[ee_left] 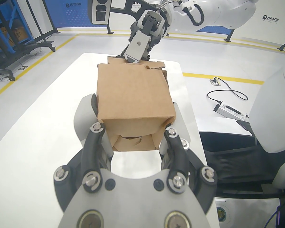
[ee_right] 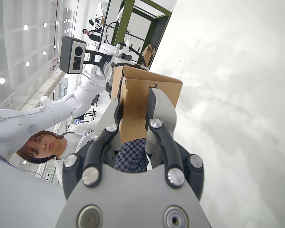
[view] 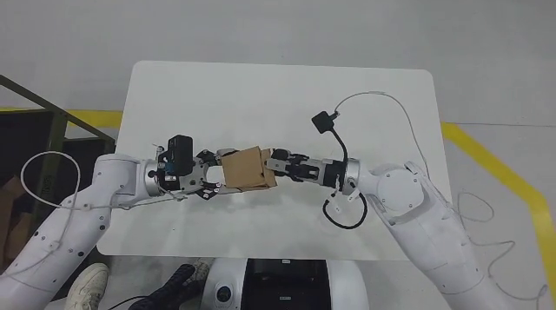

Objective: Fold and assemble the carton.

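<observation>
A brown carton [view: 248, 169] is held above the white table [view: 278, 93], near its middle, between both arms. My left gripper [view: 213, 175] is shut on it, one finger on each side wall [ee_left: 133, 91], and the end facing this wrist shows flaps folded in. My right gripper [view: 276, 165] is still part open at the opposite end. In the left wrist view it [ee_left: 133, 59] sits at the carton's far top edge, by a torn flap. In its own view the right gripper [ee_right: 134, 100] has cardboard between its pads, and the carton [ee_right: 156, 81] stretches away beyond them.
My right arm's black wrist camera and its thin white cable [view: 391, 102] are over the table's right half. A green rack [view: 26, 110] stands off the left edge. The far half of the table [ee_left: 38, 119] is bare.
</observation>
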